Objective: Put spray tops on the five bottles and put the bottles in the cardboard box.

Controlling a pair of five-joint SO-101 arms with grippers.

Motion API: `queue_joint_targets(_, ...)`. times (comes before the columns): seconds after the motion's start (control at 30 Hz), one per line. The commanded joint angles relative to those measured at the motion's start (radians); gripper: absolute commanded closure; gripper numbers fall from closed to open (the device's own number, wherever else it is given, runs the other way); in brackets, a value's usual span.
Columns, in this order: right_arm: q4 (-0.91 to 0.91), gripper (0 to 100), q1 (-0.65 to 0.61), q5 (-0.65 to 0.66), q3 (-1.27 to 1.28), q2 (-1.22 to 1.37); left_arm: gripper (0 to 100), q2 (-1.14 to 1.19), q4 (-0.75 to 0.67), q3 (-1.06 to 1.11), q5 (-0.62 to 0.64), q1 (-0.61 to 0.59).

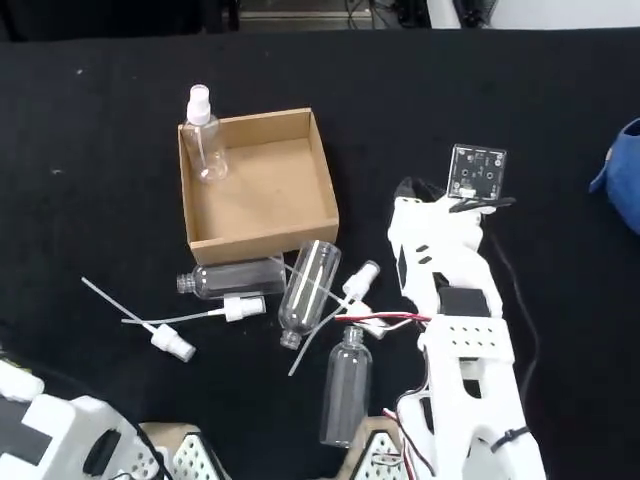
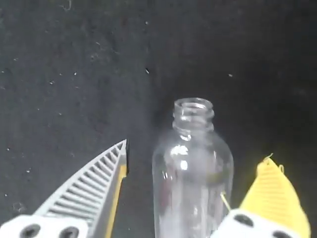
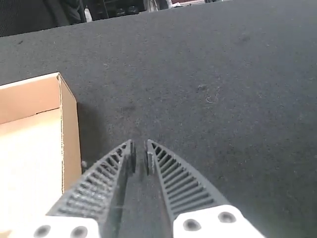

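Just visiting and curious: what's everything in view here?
Table: one, black, under everything.
Box: one, brown cardboard, open, centre-left.
Capped bottle: one, clear, upright in the box's corner.
Open bottles: three, clear, lying in front of the box.
Spray tops: four, white, loose among those bottles.
Blue thing: one, table's right edge; unidentifiable.
Right end effector: one, grey, shut, beside the box.
Left end effector: one, grey and yellow, open around a lying bottle.

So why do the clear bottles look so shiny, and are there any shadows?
Left wrist view: the uncapped bottle shows white glints on its shoulder. Right wrist view: the cardboard box throws a dark shadow onto the black cloth beside it.
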Motion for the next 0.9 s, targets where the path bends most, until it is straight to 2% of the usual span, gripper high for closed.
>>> queue_joint_targets(0.0, -0.028, 97.7, -0.015, 0.009, -0.007, -0.030, 73, -0.005, -0.101, 0.050, -0.012, -0.007)
queue_joint_targets(0.1, -0.028, 97.7, -0.015, 0.009, -0.007, -0.030, 77, -0.008, -0.064, 0.091, -0.054, -0.005)
queue_joint_targets(0.2, -0.028, 97.7, -0.015, 0.009, -0.007, -0.030, 97, -0.017, 0.003, 0.099, -0.087, -0.016)
queue_joint_targets(0.27, -0.028, 97.7, -0.015, 0.009, -0.007, -0.030, 94, -0.017, 0.055, 0.068, -0.087, -0.018)
queue_joint_targets(0.33, -0.028, 97.7, -0.015, 0.009, -0.007, -0.030, 98, -0.017, 0.127, 0.016, -0.086, -0.018)
queue_joint_targets(0.53, -0.028, 97.7, -0.015, 0.009, -0.007, -0.030, 97, -0.017, 0.402, -0.159, -0.097, -0.010)
queue_joint_targets(0.73, 0.051, 97.7, -0.034, 0.008, -0.028, -0.071, 97, -0.015, 0.425, -0.222, -0.091, -0.022)
queue_joint_targets(0.87, 0.267, 97.6, -0.173, 0.017, -0.094, -0.173, 97, -0.015, 0.483, -0.220, -0.087, -0.021)
